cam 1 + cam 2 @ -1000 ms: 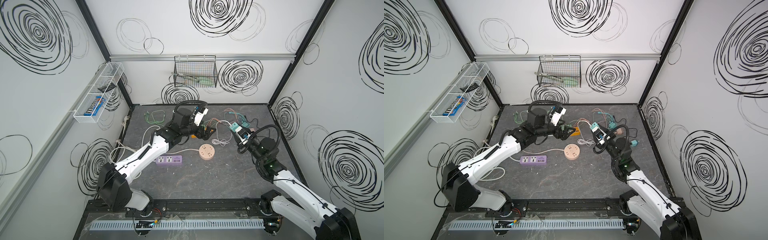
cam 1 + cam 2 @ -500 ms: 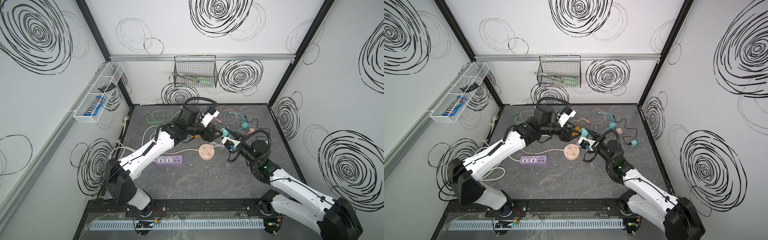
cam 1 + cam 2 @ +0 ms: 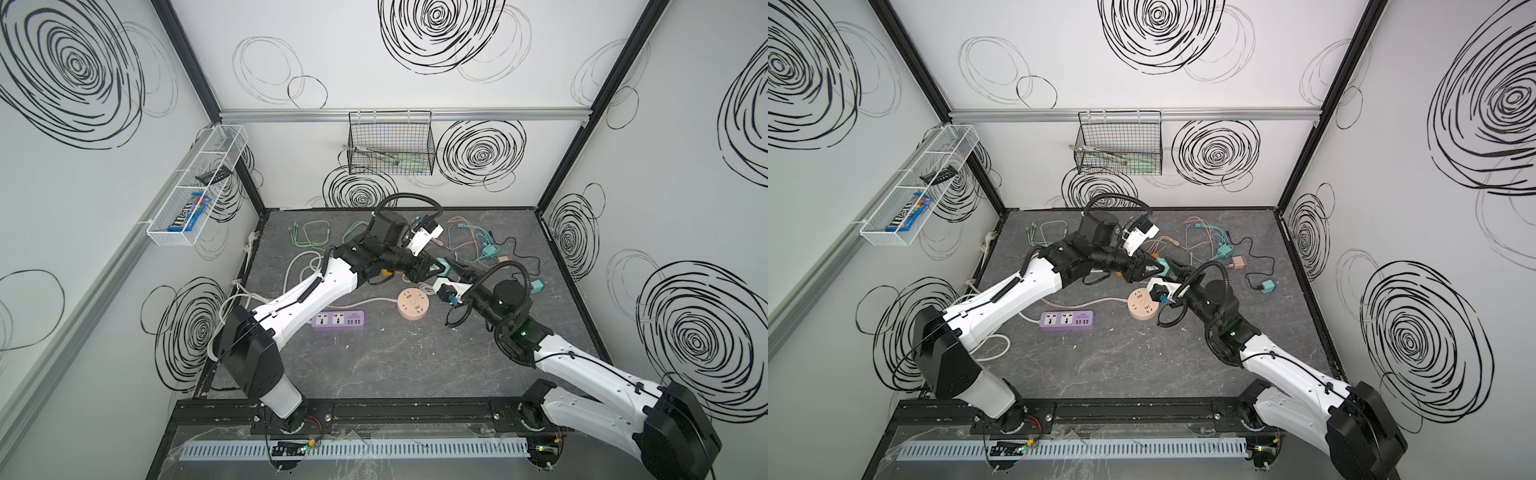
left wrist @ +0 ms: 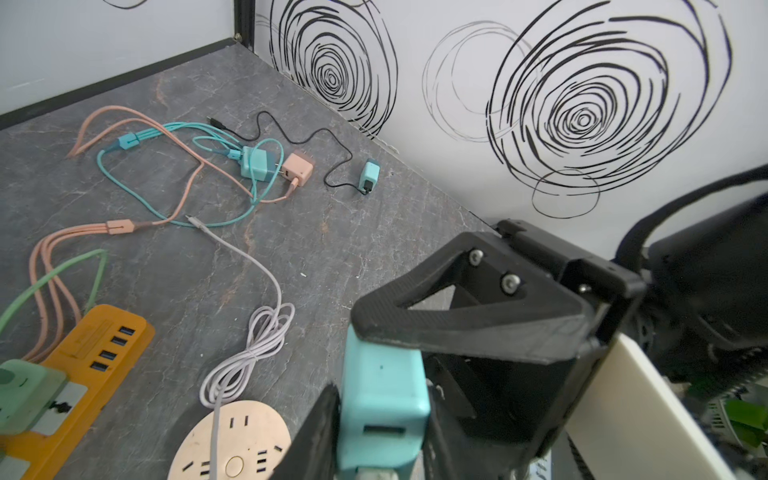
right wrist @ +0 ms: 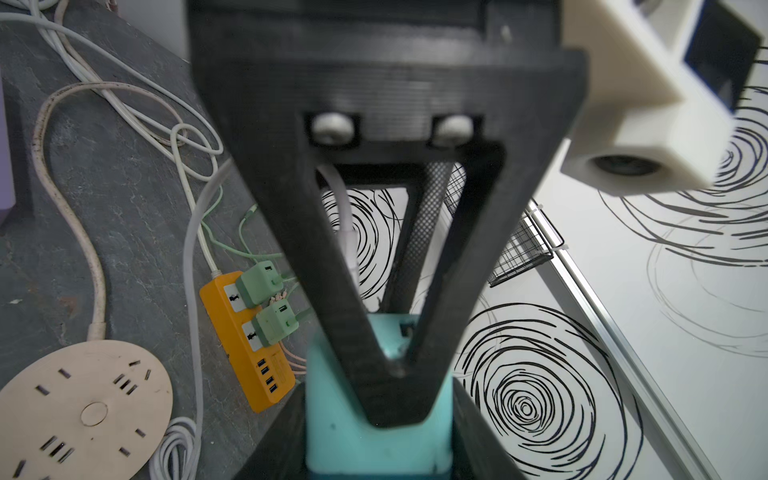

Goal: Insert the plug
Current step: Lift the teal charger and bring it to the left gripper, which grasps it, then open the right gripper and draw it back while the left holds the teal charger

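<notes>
Overhead, in both top views, the left pincer (image 3: 434, 268) and the right pincer (image 3: 454, 272) met tip to tip over the dark table (image 3: 395, 365). The teal plug (image 3: 442, 266) was caught between them, lifted off the surface. Just in front of that meeting point lay a round beige socket board (image 3: 413, 304), and nearer the left arm a purple power strip (image 3: 338, 321). A tangle of pink and teal cables (image 3: 478, 243) lay behind, towards the back wall.

From the left wrist view, the left pincer (image 4: 380, 440) was clenched on the teal plug (image 4: 382, 395), its dark fingers (image 4: 313, 436) pressing the plug's sides. A ribbed triangular finger (image 4: 436, 328) of the right pincer lay across the plug's upper end. Below the plug was the round beige socket board (image 4: 232, 440), a coiled pale cable (image 4: 268, 328) running over it, and an orange power strip (image 4: 87, 357) lay beside that. Farther off, near the wall, lay a teal charger (image 4: 255, 162), a pink charger (image 4: 298, 166) and a smaller teal charger (image 4: 370, 176).

From the right wrist view, the right pincer (image 5: 378, 457) also grasped the teal plug (image 5: 336, 440), flanking the block on either side. A triangular finger (image 5: 320, 291) of the left pincer came down onto the plug, its tip touching it. Beyond, two green adapters (image 5: 259, 284) sat plugged into the orange power strip (image 5: 249, 365), with the round beige socket board (image 5: 83, 411) just beside it.
</notes>
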Motion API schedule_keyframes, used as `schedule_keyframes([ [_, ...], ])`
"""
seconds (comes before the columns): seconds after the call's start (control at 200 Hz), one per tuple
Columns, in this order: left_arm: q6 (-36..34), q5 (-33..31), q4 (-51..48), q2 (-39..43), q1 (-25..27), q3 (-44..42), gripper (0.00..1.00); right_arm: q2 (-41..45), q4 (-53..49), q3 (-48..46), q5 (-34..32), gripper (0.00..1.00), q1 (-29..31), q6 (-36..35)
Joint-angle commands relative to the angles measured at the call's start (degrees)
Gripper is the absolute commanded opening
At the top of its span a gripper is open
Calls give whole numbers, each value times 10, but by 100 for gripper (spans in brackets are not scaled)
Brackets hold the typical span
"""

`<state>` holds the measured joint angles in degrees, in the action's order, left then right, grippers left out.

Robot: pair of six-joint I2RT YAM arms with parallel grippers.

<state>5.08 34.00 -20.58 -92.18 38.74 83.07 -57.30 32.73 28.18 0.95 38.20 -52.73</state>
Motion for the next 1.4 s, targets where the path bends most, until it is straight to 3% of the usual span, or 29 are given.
schedule_keyframes([
  [0.0, 9, 43, -3, -11, 5, 20, 14, 1, 29, 29, 1, 41, 6, 13],
  [0.07, 13, 33, -1, -10, 0, 18, 0, 3, 16, 30, 3, 47, 6, 25],
  [0.15, 21, 15, 9, -5, -6, 11, 0, 6, 8, 28, -9, 67, 4, 70],
  [0.25, 35, -11, 35, 8, -15, -10, 0, 8, -16, 39, -48, 89, -15, 203],
  [0.305, 45, -17, 50, 16, -21, -22, 0, 8, -50, 57, -57, 100, -43, 313],
  [0.395, 59, -22, 74, 24, -31, -39, 0, 7, -108, 80, -18, 97, -100, 461],
  [0.48, 64, -26, 81, 28, -37, -47, 0, 5, -122, 80, 27, 97, -148, 546],
  [0.58, 66, -26, 90, 34, -42, -56, 0, -12, -119, 66, 3, 97, -187, 634],
  [0.73, 68, -32, 103, 43, -44, -69, 0, -76, -226, 104, -9, 97, -232, 777],
  [0.951, 72, -26, 112, 45, -47, -78, 0, -159, -268, 120, -6, 100, -233, 861],
  [1.136, 71, -25, 112, 48, -50, -82, 0, -212, -258, 126, 11, 96, -233, 916],
  [1.396, 75, -20, 116, 55, -56, -93, 0, -310, -291, 178, 12, 87, -228, 930],
])
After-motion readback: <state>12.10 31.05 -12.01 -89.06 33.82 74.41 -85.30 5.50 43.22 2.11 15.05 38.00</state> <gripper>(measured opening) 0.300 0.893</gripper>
